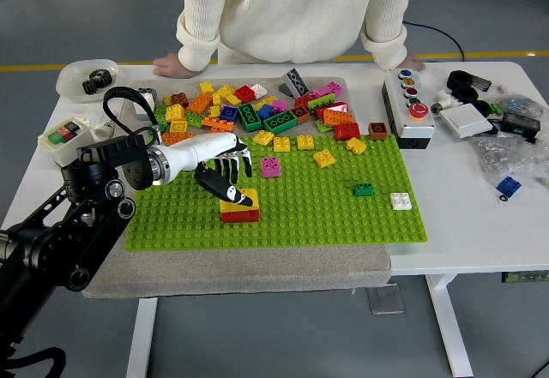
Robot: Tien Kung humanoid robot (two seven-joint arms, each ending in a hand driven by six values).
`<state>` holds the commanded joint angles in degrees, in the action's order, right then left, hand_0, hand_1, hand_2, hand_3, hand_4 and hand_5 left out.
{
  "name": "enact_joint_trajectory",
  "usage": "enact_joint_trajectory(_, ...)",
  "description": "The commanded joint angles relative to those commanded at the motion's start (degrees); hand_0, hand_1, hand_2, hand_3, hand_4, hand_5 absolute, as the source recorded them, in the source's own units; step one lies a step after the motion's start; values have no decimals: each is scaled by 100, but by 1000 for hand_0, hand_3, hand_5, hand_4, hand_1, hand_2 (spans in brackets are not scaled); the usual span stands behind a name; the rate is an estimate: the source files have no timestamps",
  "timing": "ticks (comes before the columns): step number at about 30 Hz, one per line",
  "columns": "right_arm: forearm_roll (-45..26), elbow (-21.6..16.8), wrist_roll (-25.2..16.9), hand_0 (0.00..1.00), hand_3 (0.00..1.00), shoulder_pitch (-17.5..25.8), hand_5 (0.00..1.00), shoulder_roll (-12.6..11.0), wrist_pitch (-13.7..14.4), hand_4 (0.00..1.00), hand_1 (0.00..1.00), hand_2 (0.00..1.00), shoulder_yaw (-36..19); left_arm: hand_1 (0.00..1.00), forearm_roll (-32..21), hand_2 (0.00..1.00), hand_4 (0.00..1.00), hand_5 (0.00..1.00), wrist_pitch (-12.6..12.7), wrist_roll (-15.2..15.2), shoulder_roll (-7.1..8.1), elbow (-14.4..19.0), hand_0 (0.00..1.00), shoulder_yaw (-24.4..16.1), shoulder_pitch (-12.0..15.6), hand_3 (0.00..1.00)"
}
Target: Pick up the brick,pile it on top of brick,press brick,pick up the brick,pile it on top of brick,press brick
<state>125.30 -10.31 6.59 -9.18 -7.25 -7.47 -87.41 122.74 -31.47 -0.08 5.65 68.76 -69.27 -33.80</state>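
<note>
A yellow brick (pixel 244 199) sits stacked on a red brick (pixel 241 216) on the green baseplate (pixel 343 207), left of its middle. My left hand (pixel 225 172) hovers just above and left of the stack, fingers spread and pointing down; its thumb tip lies over the yellow brick, near its right edge. It holds nothing. A heap of loose coloured bricks (pixel 249 112) lies along the baseplate's far edge. Single bricks stand on the plate: pink (pixel 271 167), yellow (pixel 324 158), green (pixel 364 189), white (pixel 401 201). My right arm is out of view.
A person stands at the far side with both hands resting on the table edge (pixel 171 65). A button box (pixel 410 104) is right of the plate, a white bowl with gears (pixel 86 78) at the far left, a switch box (pixel 64 138) near my arm, clutter at the far right.
</note>
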Motion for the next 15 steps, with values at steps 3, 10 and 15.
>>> enact_joint_trajectory(3, 13, 0, 2, 740, 582, 8, 340, 0, -2, 802, 650, 717, -7, 446, 10, 449, 998, 317, -22, -10, 13, 79, 444, -32, 9, 500)
enact_joint_trajectory(10, 22, 0, 0, 741, 582, 11, 340, 5, -4, 803, 650, 716, -4, 465, 38, 469, 998, 325, -171, -51, 69, 320, 468, -96, 67, 509)
enact_joint_trajectory(15, 30, 0, 2, 741, 582, 18, 341, 8, -6, 803, 650, 715, -1, 493, 47, 482, 998, 343, -245, -89, 118, 486, 524, -94, 136, 522)
